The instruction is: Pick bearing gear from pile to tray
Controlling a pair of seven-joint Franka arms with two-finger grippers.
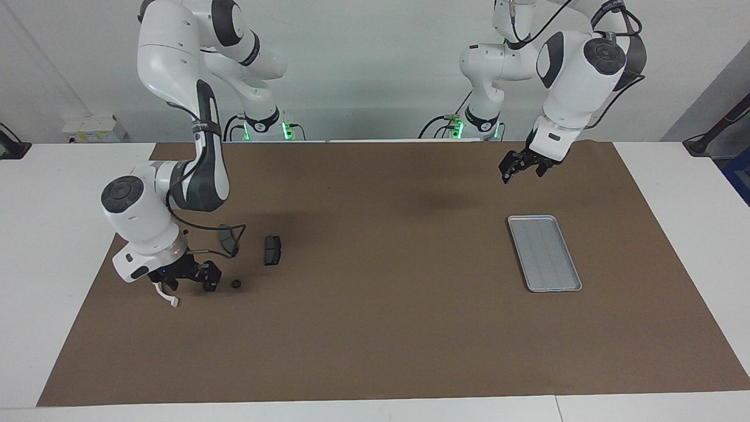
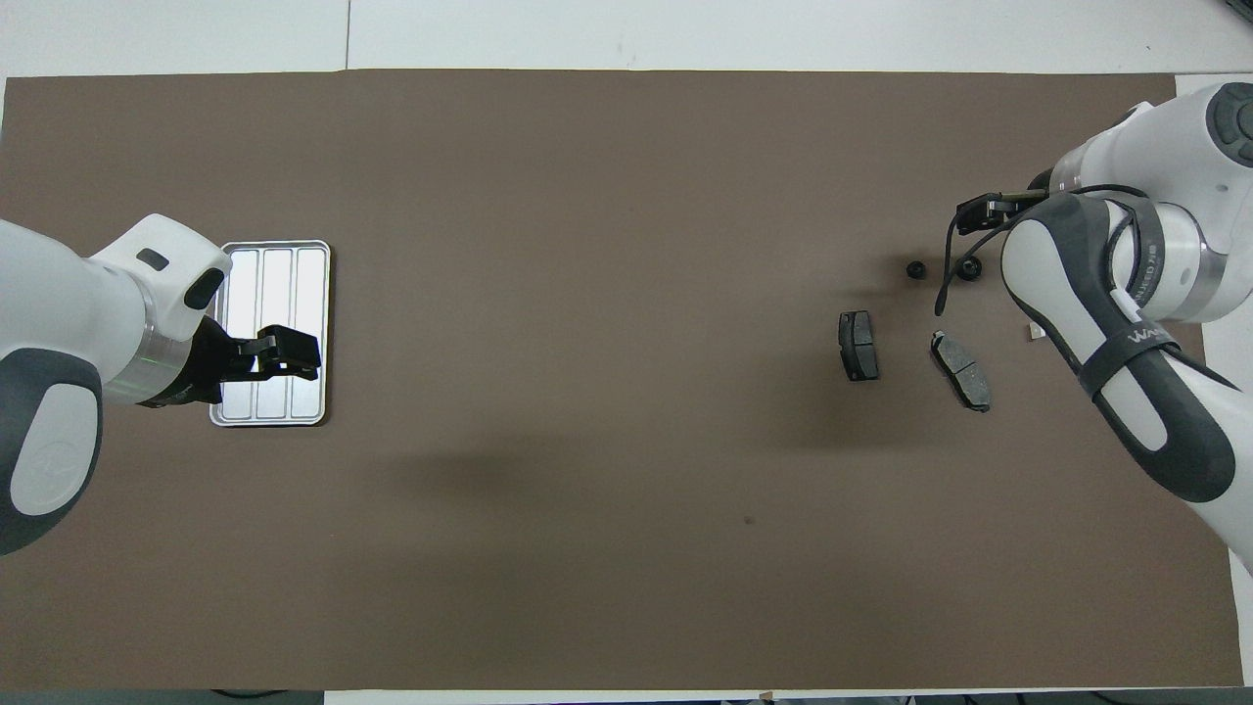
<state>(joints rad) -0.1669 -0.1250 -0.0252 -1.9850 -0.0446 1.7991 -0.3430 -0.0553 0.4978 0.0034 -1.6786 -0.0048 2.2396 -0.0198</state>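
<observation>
Fingers of my right gripper (image 1: 193, 280) stand apart in the facing view, low over the pile with one small black bearing gear (image 1: 210, 285) right at the fingertip on the side away from my base, a second bearing gear (image 1: 236, 284) just past it toward the left arm's end, and the white bracket (image 1: 167, 295) peeking out under my wrist. From overhead my forearm hides most of it, but the gear (image 2: 968, 270) shows just under my fingers (image 2: 984, 210), its twin (image 2: 916, 270) beside it, both round with no long axis to line up on, so I judge a small sideways move and a short drop remain. My left gripper (image 1: 523, 166), fingers also apart, waits in the air over the tray (image 2: 316, 294), well apart from the pile, so this pick falls to my right arm.
</observation>
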